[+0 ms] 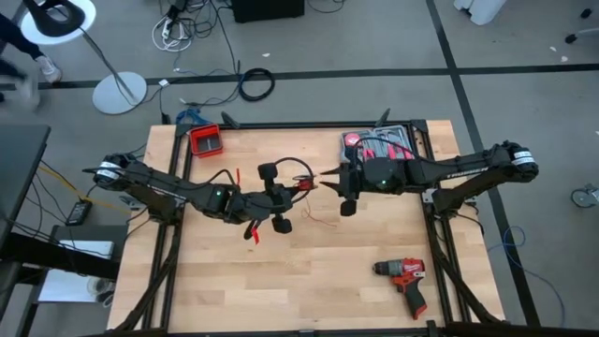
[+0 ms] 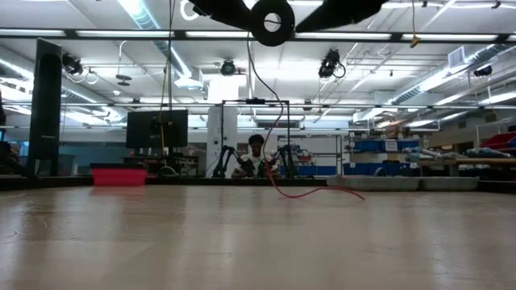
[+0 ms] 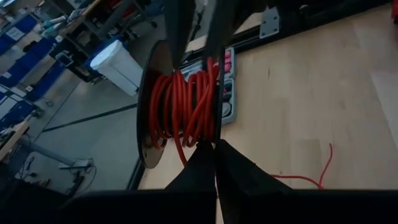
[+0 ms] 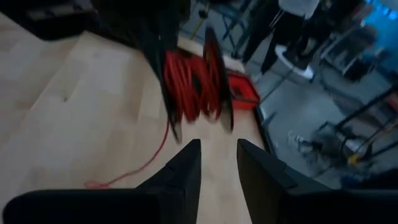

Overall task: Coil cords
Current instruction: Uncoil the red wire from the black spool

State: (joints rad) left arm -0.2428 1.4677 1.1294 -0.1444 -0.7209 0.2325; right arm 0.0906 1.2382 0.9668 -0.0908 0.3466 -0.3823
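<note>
The left hand (image 1: pixel 267 201) is shut, its fingers (image 3: pixel 208 165) pressed together at the rim of a black spool (image 3: pixel 180 102) that hangs in the air above the middle of the table (image 1: pixel 318 281). The fingers meet right at the flange edge, though what they pinch there cannot be told. Red cord (image 3: pixel 186 102) is wound in many turns around the spool's core. A loose tail of it (image 2: pixel 310 192) drops from the spool and lies in a loop on the wood below.

The right hand (image 4: pixel 217 158) stands just beside the spool with its fingers apart and nothing between them. It points at the windings, not touching them.

The step in hand looks like taking up the slack tail so the next turn can go on. To do it well, the right hand should close on the cord near where it leaves the spool, not far out on the table, so the turn stays short and under tension. The cord should feed between the two flanges and lie beside the last turn, not across it. The left hand needs to keep the spool steady while the tail is led round, or the windings already on may slip off the rim.

A red drill (image 1: pixel 404 279) lies well apart, near the table's front.
</note>
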